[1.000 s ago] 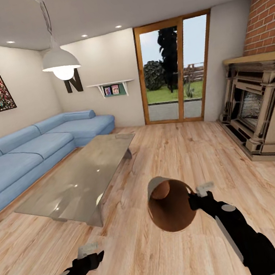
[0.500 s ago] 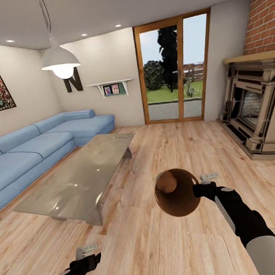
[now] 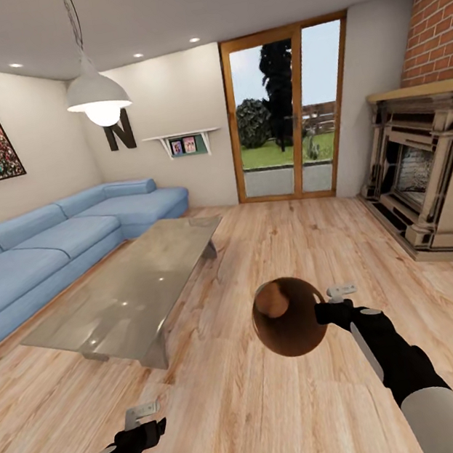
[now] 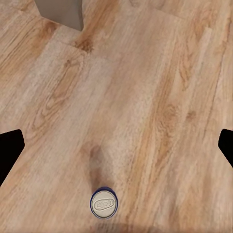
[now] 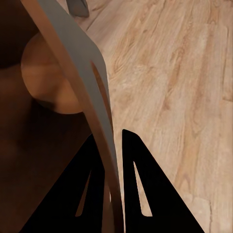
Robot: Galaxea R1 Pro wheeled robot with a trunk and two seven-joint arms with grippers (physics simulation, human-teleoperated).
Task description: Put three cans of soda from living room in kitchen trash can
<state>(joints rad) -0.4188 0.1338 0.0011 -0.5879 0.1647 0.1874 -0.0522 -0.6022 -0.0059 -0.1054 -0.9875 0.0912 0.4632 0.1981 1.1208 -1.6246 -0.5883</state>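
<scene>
Right gripper (image 3: pixel 327 307) pinches the rim of the tash can (image 3: pixel 289 317), held tipped above the wood floor (image 3: pixel 286 408), near the glass table's (image 3: pixel 130 287) corner. Left gripper (image 3: pixel 144 418) hangs with fingers spread, empty, over a dark blue can of soda (image 4: pixel 104 204) standing upright on the floor.

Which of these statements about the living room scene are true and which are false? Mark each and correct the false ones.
1. The right claw pinches the rim of the trash can. True.
2. A dark blue soda can stands upright on the wood floor. True.
3. The left claw holds an orange can. False: it is open and holds nothing.
4. The trash can stands upright on the glass table. False: it is held above the floor, its opening turned toward the head camera.
5. The sofa is blue. True.
</scene>
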